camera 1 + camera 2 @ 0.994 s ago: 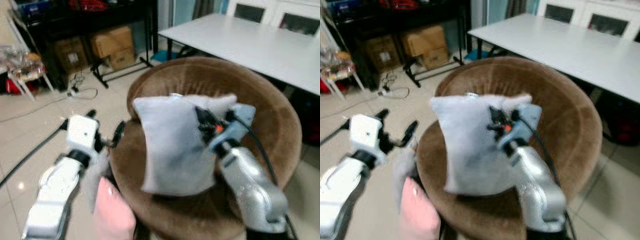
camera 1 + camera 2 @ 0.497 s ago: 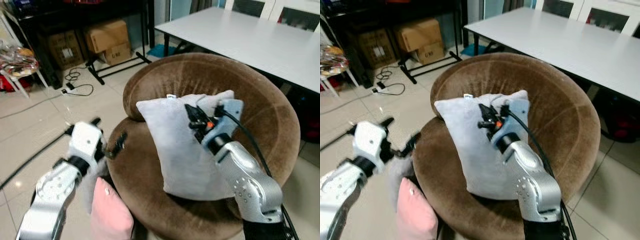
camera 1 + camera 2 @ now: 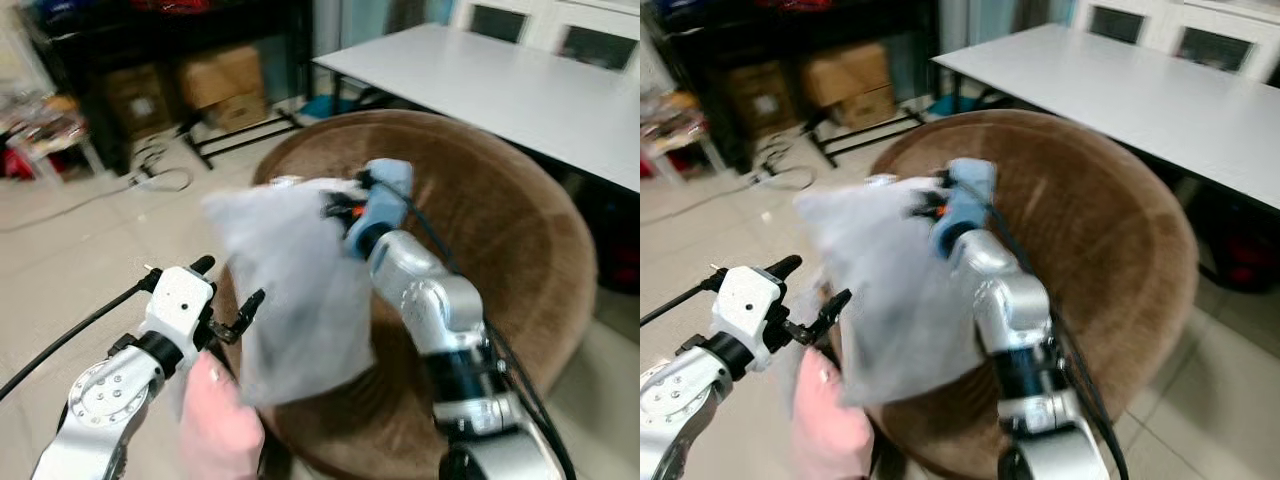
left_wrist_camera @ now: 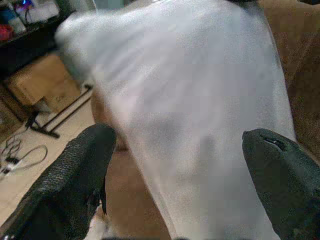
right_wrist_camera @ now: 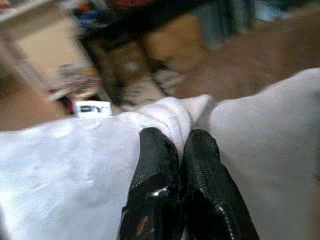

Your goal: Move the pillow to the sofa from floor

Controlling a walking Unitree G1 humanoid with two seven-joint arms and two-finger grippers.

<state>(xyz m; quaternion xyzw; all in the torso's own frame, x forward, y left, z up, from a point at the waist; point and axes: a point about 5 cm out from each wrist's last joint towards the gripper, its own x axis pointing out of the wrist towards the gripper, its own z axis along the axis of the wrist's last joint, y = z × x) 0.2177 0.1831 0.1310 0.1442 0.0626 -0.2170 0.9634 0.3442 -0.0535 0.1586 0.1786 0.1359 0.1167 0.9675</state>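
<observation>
Reaching forward at lower left, the left gripper [image 3: 228, 300] holds its two black fingers [image 4: 75, 185] wide apart, gripping nothing, w/ the pale grey pillow [image 3: 290, 280] hanging just ahead of them. One pink pillow [image 3: 215, 430] sits low beside that silver arm. The right arm bends up & inward over the seat; the right gripper [image 5: 177, 150] has both fingers pressed together on a pinch of the grey pillow's top edge, next to its small white tag [image 5: 92, 107]. The pillow dangles tilted over the front-left rim of the one round brown sofa [image 3: 500, 220], blurred, so whether its lower corner touches the cushion is prob. not readable. Farther back: one white table [image 3: 520, 85] at right, approx. three cardboard boxes [image 3: 225, 75] under a dark shelf, a black cable [image 3: 160, 180] on the tiled floor [image 3: 80, 250].
</observation>
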